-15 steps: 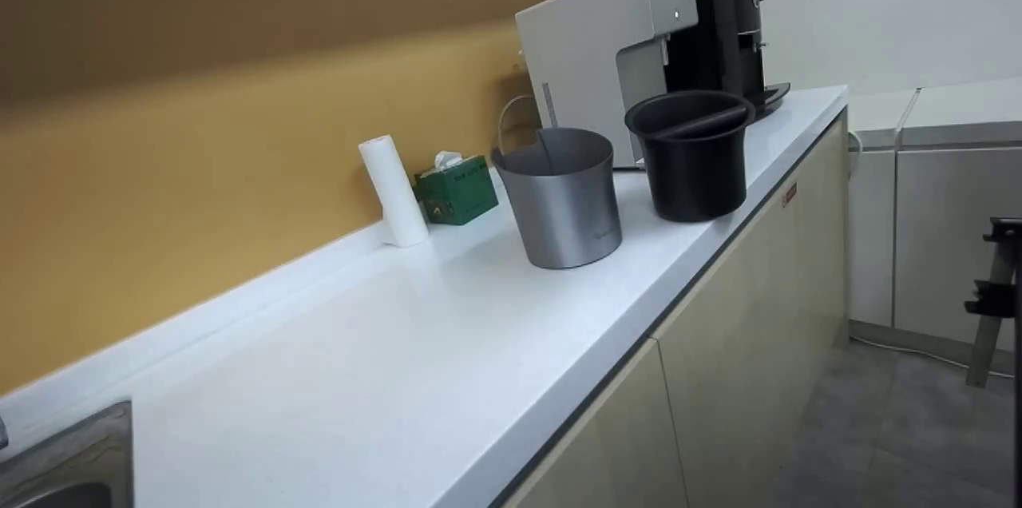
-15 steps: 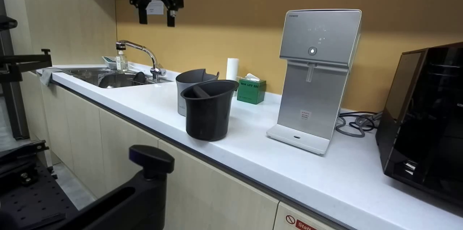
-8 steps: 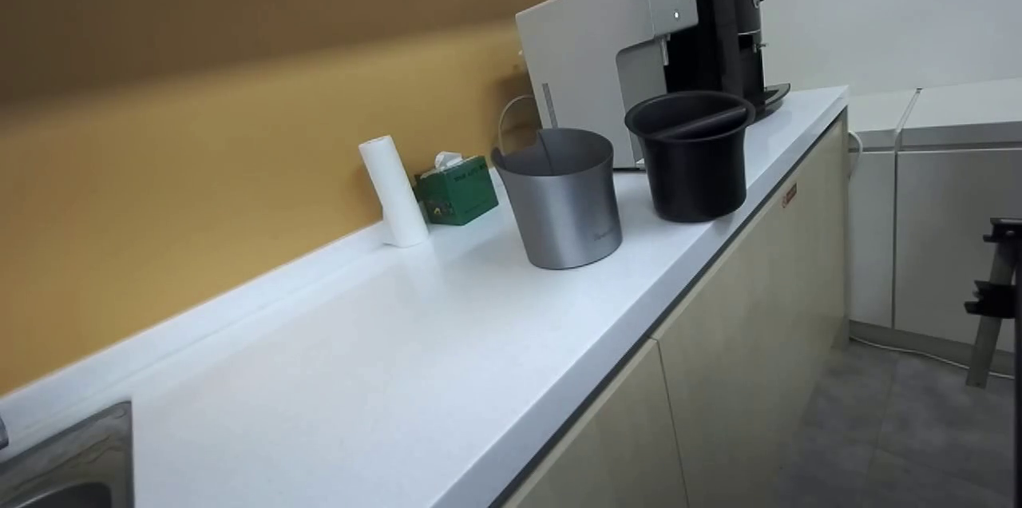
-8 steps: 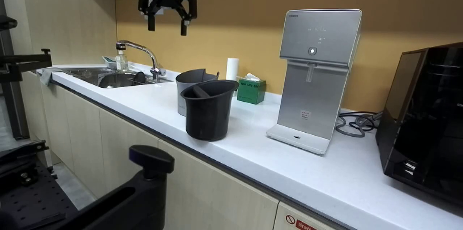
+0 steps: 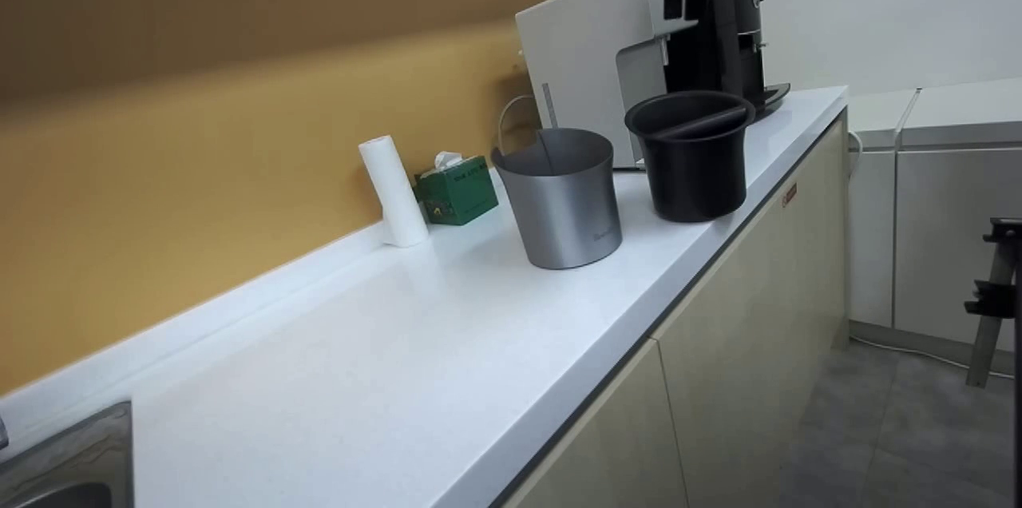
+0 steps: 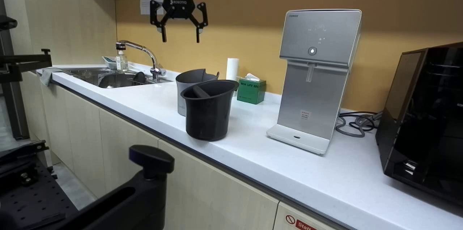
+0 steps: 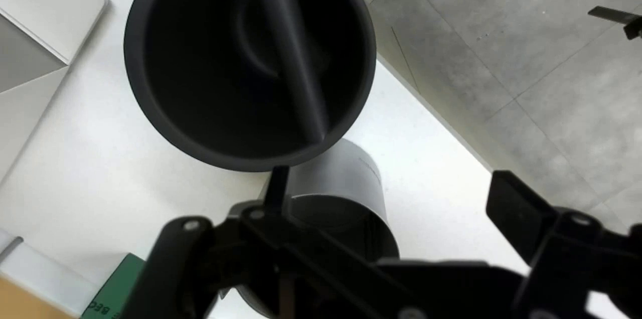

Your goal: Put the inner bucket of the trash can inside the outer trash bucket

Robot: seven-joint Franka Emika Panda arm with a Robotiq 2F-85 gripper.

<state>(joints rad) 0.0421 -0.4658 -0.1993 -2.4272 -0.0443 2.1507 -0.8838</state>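
The inner bucket, black with a flared rim and a bar across its opening, stands upright on the counter in both exterior views (image 5: 696,176) (image 6: 208,119). The outer trash bucket, grey and metallic, stands beside it (image 5: 563,216) (image 6: 181,98). A thin handle loop rises at its rim. In the wrist view the black bucket (image 7: 230,162) is at the upper left, and the grey bucket (image 7: 336,173) lies below it, partly covered by a finger. My gripper (image 6: 181,41) is open and empty, pointing down, high above the buckets. It also shows in an exterior view (image 5: 683,9) and the wrist view (image 7: 391,176).
A tall silver water dispenser (image 6: 314,81) stands behind the buckets. A green tissue box (image 6: 250,91) and a white paper roll (image 6: 232,69) are near the wall. A black machine (image 6: 427,125) stands at the right. The sink (image 6: 86,74) is at the far end. The counter's front edge (image 5: 655,296) is near the black bucket.
My gripper has come down and moved rightward in an exterior view, turning more squarely downward. It stays open. Both buckets have not moved.
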